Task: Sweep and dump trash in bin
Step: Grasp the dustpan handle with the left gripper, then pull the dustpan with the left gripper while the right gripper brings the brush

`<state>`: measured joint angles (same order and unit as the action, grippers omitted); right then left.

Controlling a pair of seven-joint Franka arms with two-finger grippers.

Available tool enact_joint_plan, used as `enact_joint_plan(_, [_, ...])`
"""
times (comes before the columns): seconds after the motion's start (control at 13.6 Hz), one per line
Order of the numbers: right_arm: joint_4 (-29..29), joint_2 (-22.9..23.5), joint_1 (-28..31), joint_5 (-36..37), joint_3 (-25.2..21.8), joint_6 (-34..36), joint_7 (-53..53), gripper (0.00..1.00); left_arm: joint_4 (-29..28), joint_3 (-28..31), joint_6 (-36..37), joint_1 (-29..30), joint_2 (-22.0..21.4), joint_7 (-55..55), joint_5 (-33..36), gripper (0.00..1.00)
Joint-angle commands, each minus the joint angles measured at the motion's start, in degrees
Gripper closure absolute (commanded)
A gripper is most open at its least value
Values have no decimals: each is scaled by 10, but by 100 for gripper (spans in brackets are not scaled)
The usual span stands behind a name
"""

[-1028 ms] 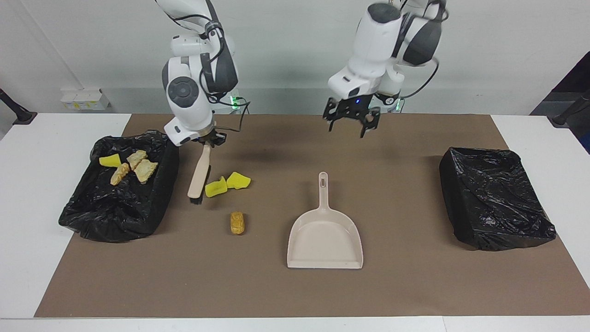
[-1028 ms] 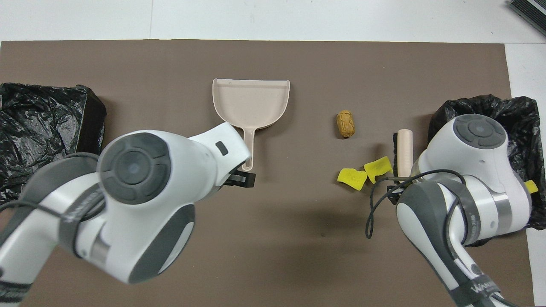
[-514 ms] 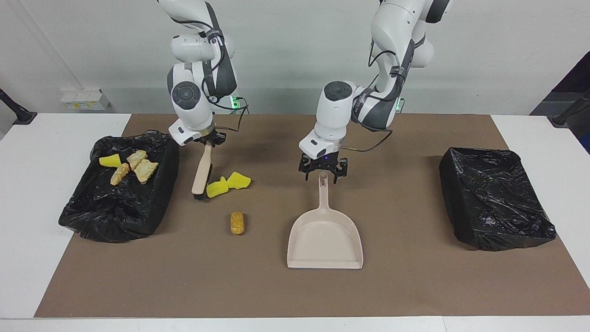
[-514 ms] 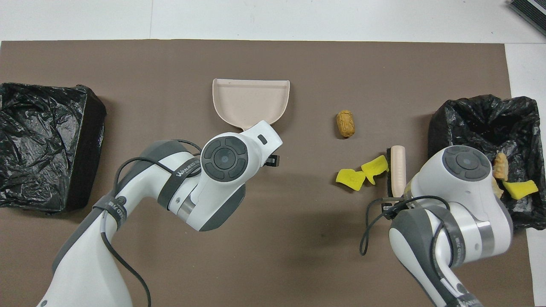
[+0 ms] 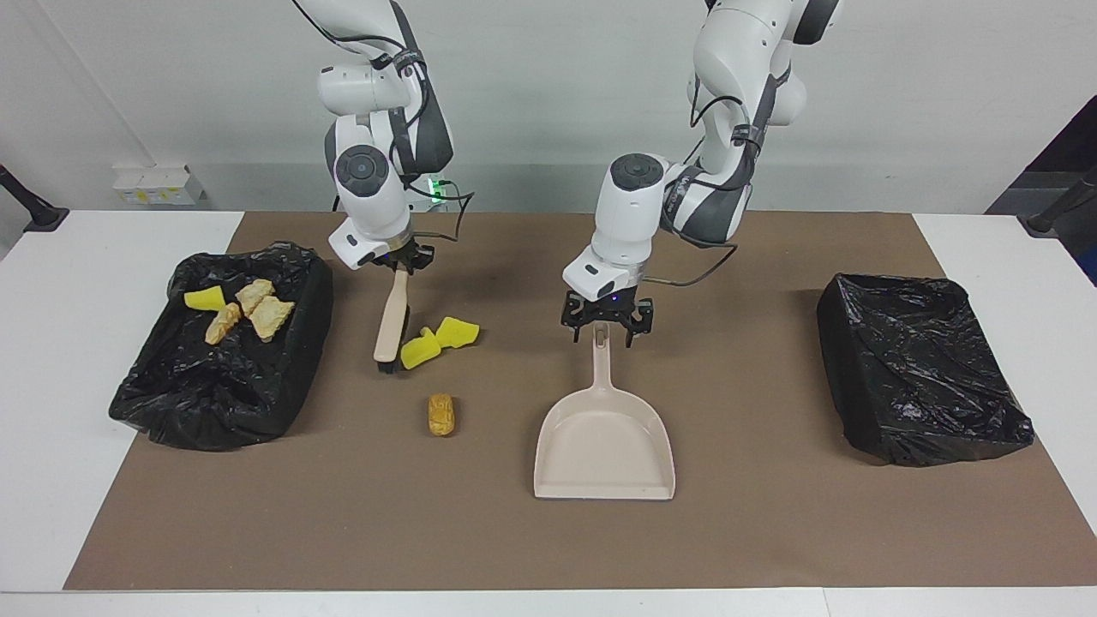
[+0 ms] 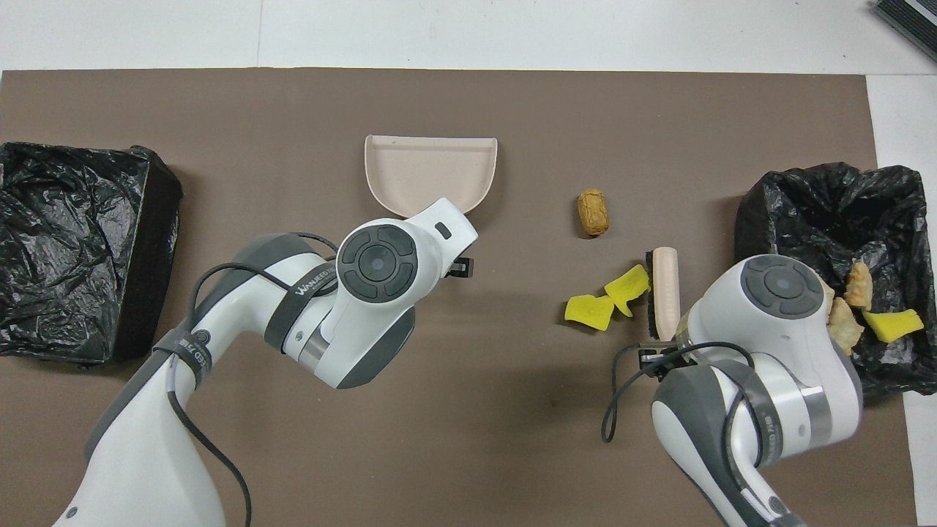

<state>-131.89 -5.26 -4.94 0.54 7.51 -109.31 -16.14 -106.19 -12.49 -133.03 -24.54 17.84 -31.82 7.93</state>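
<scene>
The right claw [image 5: 403,262] grips the beige black-bristled brush [image 5: 391,324] beside two yellow foam chunks [image 5: 439,341]. The left claw [image 5: 605,321] stands wide around the beige plastic dustpan's [image 5: 604,437] handle; from above, the arm hides it

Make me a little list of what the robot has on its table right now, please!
left gripper: open, around the top of the dustpan handle
right gripper: shut on the brush handle
brush bristles: on the mat, beside two yellow sponge bits
loose bread piece: on the mat, between brush and dustpan
bin with trash: at the right arm's end, holding four pieces
other bin: at the left arm's end, no trash visible
</scene>
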Motion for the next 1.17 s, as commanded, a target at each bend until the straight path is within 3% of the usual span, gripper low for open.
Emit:
enact_joint_plan(0.0, [-7, -12, 3, -10, 1, -11, 6, 100, 18, 1, -13, 0, 25, -6, 24, 3])
enact_joint_plan(0.15, [-7, -12, 3, -10, 1, -11, 8, 100, 17, 0, -14, -1, 25, -6, 23, 15])
enact_joint_plan(0.37, [-7, -12, 4, -10, 1, -13, 11, 100, 16, 0, -12, -2, 25, 0, 23, 69])
enact_joint_plan(0.44, [-7, -12, 3, -10, 2, -13, 11, 100, 14, 0, -12, -2, 25, 7, 23, 82])
enact_joint_plan(0.59, [-7, -12, 4, -10, 1, -13, 11, 100, 14, 0, -9, -5, 25, 10, 23, 95])
enact_joint_plan(0.66, [-7, -12, 4, -10, 1, -13, 11, 100, 16, 0, -9, -3, 25, 11, 24, 100])
enact_joint_plan(0.88, [-7, -12, 4, -10, 1, -12, 11, 100, 18, 3, 2, 1, 9, 51, 27, 100])
enact_joint_plan(1.1, [-7, -12, 4, -10, 1, -11, 11, 100, 18, 3, 71, 7, -21, 145, 27, 100])
